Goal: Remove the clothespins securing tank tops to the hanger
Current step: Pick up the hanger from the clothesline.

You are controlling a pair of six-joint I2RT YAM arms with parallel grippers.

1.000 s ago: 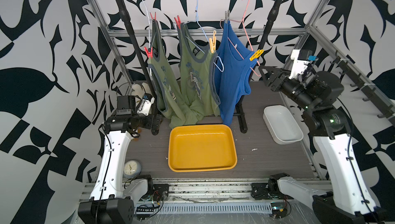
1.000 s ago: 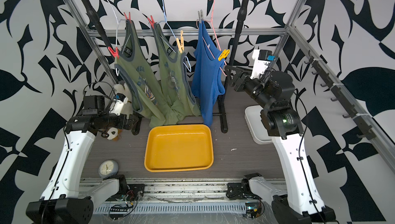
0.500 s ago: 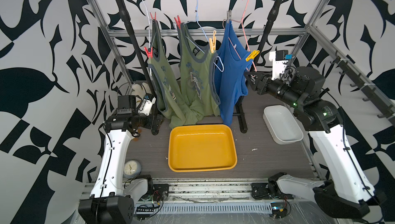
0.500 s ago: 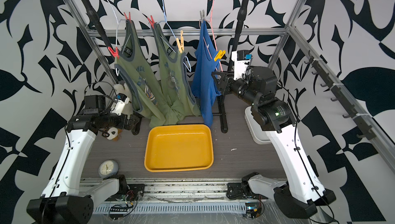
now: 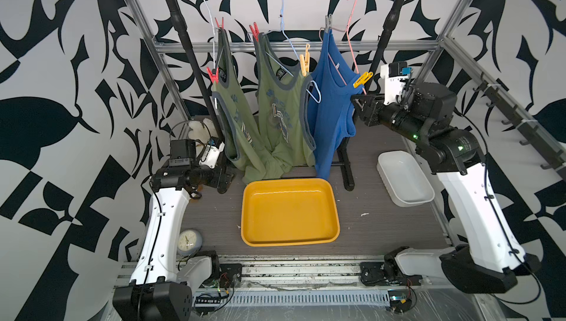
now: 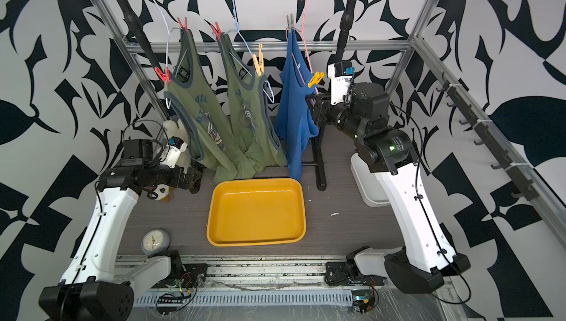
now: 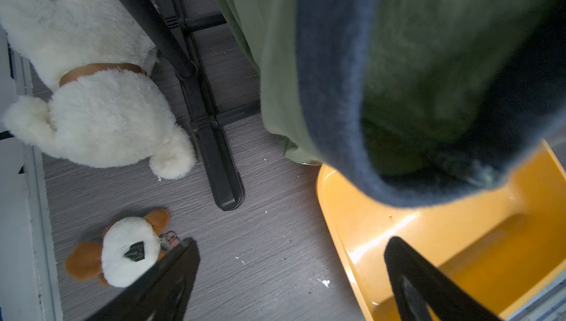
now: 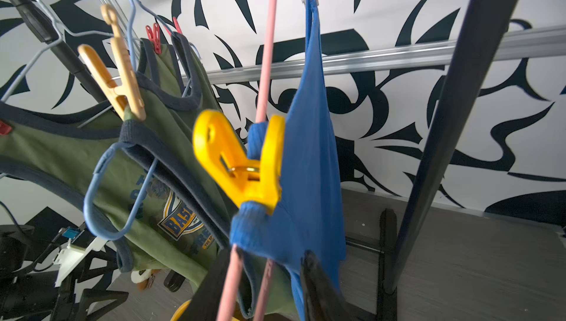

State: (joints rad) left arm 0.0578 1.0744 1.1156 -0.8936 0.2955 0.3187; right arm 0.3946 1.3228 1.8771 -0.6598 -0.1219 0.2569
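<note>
The right claw (image 8: pixel 268 253) hangs just under the broad bright-yellow plastic clothespin (image 8: pixel 242 163). Its jaws are partly spread and straddle the pink wire hanger (image 8: pixel 266 59) and a fold of the plain blue tank top (image 5: pixel 330 114), pinching nothing I can make out. That pin bites the blue strap onto the pink wire, which is what keeps the shirt up on that side. The claw probably is closing to hold the wire and fold below the pin. All six pins are still clipped on: a grey clothespin (image 5: pixel 328 23) on the blue top's far strap, and a slim pale-yellow clothespin (image 5: pixel 304 62) and three red clothespins (image 5: pixel 254 31) on the two olive-green tank tops with grey trim (image 5: pixel 275 105). The left claw (image 7: pixel 292 239) waits low over the grey wood-grain counter (image 5: pixel 382 221), spread wide and empty, beside the orange-yellow plastic tray (image 5: pixel 289 212), which is likely there to receive the freed pins.
</note>
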